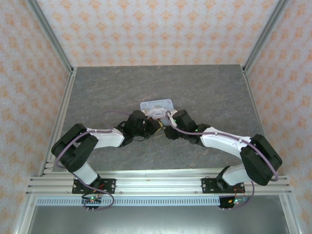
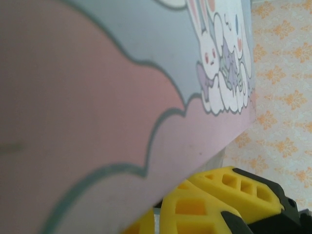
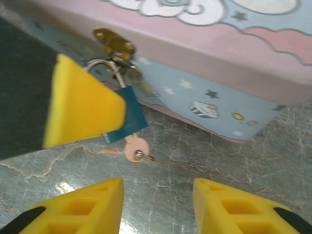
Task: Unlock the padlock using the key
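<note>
The teal padlock (image 3: 130, 114) hangs by its thin shackle from the gold hasp (image 3: 114, 41) on the front of the cartoon tin (image 3: 209, 97). The key (image 3: 134, 147) sticks out of the padlock's underside, with a pinkish head and a small ring. A yellow finger (image 3: 83, 107) of my left gripper (image 1: 153, 126) lies across the padlock's left half. In the left wrist view that gripper (image 2: 158, 219) is nearly closed on a narrow pale-blue sliver under the tin lid (image 2: 97, 97). My right gripper (image 3: 158, 195) stands open and holds nothing, a little in front of the key.
The tin (image 1: 157, 105) sits mid-table on the grey marbled surface (image 3: 219, 170), with both arms meeting at its near side. Metal frame posts and patterned walls bound the table on the left, right and back.
</note>
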Action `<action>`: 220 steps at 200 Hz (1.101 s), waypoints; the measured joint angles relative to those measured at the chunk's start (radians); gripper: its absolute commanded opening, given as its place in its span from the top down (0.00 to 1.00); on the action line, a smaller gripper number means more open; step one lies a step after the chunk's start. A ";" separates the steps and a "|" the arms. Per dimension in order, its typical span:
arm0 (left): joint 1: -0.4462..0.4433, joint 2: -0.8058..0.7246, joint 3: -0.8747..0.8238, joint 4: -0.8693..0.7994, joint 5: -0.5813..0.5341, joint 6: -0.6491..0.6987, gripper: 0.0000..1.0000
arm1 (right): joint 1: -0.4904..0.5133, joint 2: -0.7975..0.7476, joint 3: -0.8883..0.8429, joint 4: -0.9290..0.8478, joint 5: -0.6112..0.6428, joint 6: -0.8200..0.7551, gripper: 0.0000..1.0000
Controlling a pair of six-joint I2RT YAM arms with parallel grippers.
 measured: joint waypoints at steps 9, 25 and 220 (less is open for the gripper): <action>0.000 0.000 0.004 -0.001 0.002 0.000 1.00 | 0.015 0.004 0.007 -0.002 0.013 -0.013 0.59; 0.000 0.000 0.007 -0.002 0.003 0.000 1.00 | 0.032 0.018 0.018 -0.001 0.026 -0.029 0.59; 0.001 0.000 0.007 -0.003 0.016 0.000 1.00 | 0.037 0.119 0.074 -0.002 0.068 -0.067 0.70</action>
